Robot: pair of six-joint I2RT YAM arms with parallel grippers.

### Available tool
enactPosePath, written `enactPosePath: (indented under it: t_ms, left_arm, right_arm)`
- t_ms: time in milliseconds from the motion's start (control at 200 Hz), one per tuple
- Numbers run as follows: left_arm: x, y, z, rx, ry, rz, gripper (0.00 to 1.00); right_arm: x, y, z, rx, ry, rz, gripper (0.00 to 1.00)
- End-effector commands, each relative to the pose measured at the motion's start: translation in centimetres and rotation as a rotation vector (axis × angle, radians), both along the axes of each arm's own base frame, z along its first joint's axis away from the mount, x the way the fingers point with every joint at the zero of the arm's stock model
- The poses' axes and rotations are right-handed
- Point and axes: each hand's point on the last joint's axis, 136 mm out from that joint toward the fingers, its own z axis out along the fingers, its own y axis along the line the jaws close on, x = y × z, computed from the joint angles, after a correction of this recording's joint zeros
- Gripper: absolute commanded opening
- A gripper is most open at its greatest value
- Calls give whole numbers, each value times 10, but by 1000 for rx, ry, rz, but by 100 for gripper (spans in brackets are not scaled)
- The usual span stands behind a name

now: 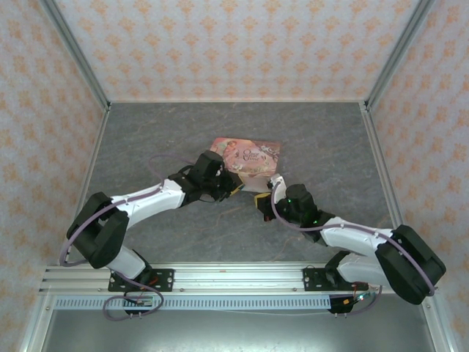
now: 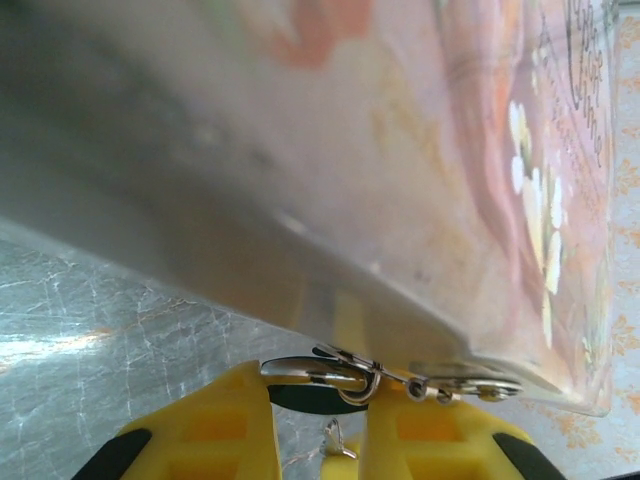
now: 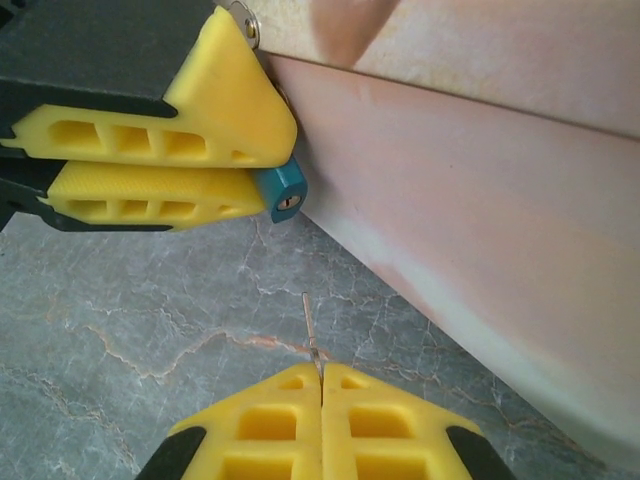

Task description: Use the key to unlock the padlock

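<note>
The padlock [image 3: 283,195] is clamped in the left gripper [image 3: 268,180], touching the box [image 3: 450,190] near the table's [image 3: 120,330] middle. Near it, the right gripper [image 3: 322,375], fingers pressed together, pinches the key [image 3: 311,328], which points toward the padlock without touching it.

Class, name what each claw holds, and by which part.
The left claw clamps the padlock by its body, keyhole end exposed. The right claw pinches the key by one end, its thin tip sticking out.
</note>
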Motion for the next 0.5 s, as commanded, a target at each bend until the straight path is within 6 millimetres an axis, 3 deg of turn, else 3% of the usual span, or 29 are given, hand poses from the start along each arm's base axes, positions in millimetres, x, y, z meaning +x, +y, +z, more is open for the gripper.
enactPosePath:
  t_ms: [0,495]
  left_arm:
    - [1,-9,32,-77,-23,-5,4]
    - [-1,-7,30,-72,-13,0,4]
  right_arm:
    - [12,13,23,56,-80,9,0]
    - [20,25,27,115,-87,17,0]
